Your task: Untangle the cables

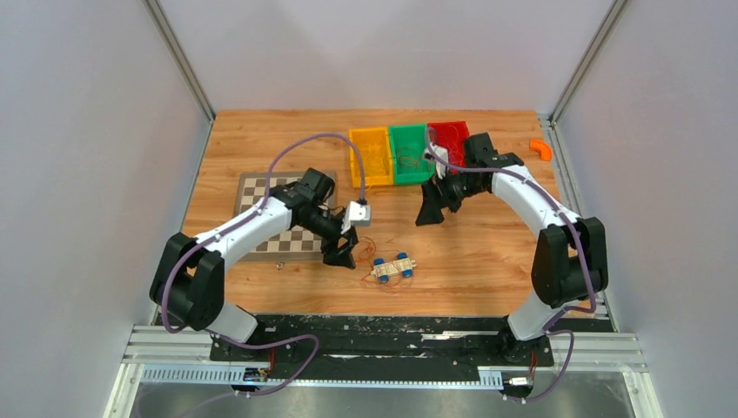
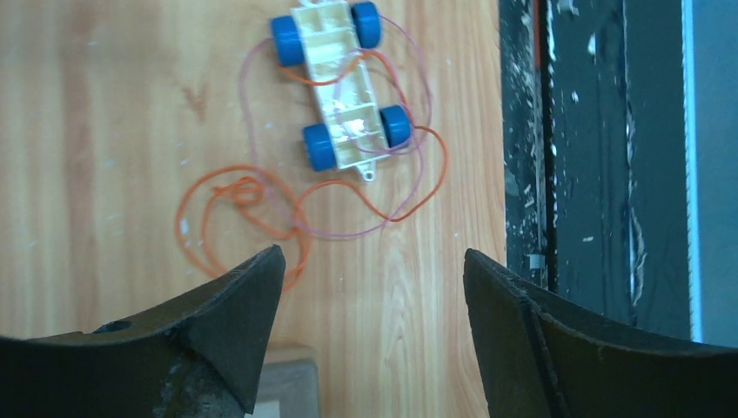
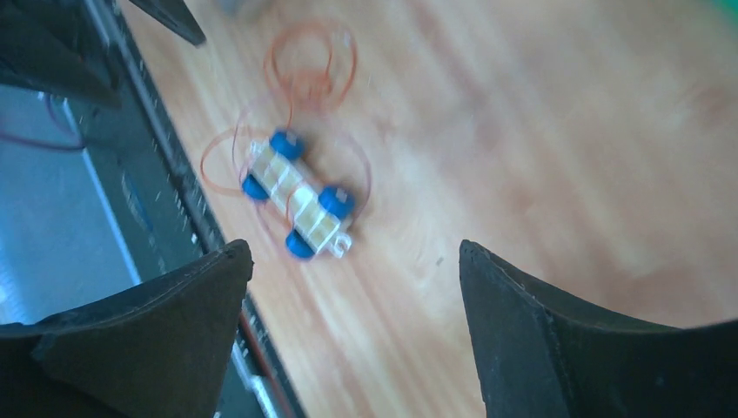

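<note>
Left wrist view: cables (image 2: pixel 246 190) snagged on a toy cart (image 2: pixel 344 87) lie just beyond the left gripper (image 2: pixel 374 252), jaws wide, empty, seemingly readied to pick; right gripper (image 3: pixel 354 248) likewise.

On the tabletop (image 1: pixel 487 252), the cables (image 2: pixel 246 189) loop around and across a small wheeled cart (image 2: pixel 346 96) near the front edge. A chessboard (image 1: pixel 257 187) lies to their left. Three bins (image 1: pixel 409 155) stand side by side behind them.
</note>
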